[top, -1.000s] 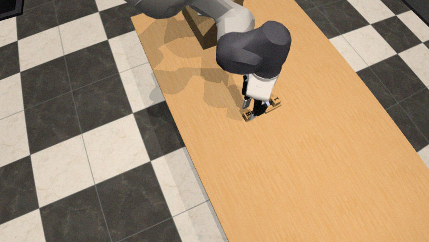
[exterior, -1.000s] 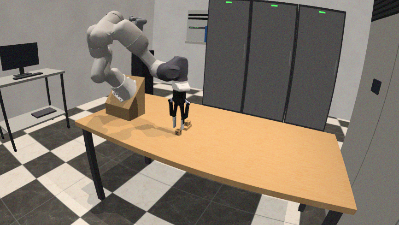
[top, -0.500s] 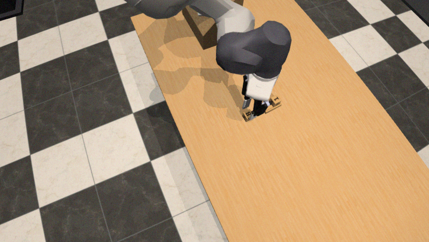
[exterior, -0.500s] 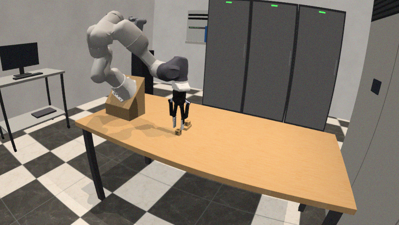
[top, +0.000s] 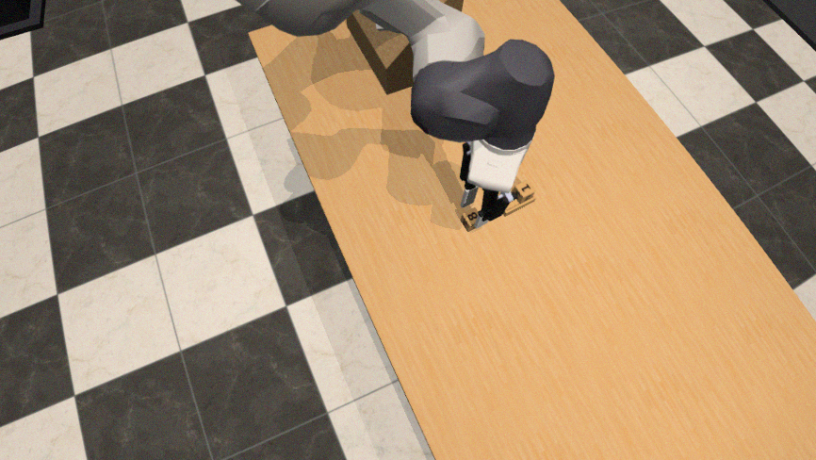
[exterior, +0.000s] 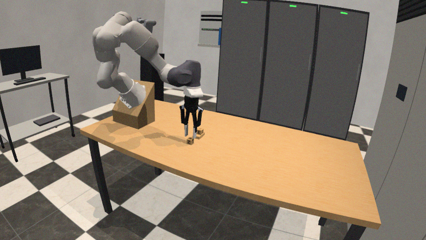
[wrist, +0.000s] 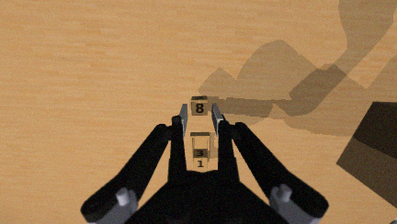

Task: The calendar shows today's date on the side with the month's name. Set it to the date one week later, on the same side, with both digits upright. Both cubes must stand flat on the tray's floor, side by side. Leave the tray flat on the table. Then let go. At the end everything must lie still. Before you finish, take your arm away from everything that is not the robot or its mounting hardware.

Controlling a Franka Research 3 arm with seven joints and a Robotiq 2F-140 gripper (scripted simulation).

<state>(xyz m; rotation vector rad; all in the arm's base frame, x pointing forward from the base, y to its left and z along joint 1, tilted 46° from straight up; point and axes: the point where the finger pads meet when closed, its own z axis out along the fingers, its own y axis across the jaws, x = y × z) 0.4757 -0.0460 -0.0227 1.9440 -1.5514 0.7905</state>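
Cube with an 8 (top: 471, 218) (exterior: 190, 140) (wrist: 199, 106) sits just beyond the partly open, unloaded claw (top: 475, 208) (exterior: 190, 135) (wrist: 199, 110), outside the tray (top: 520, 206) (exterior: 200, 136) (wrist: 194, 142).

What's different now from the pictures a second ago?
Nothing I can see. The robot's gripper hasn't moved, and it didn't grab or drop anything. The cube showing 8 stayed put too.
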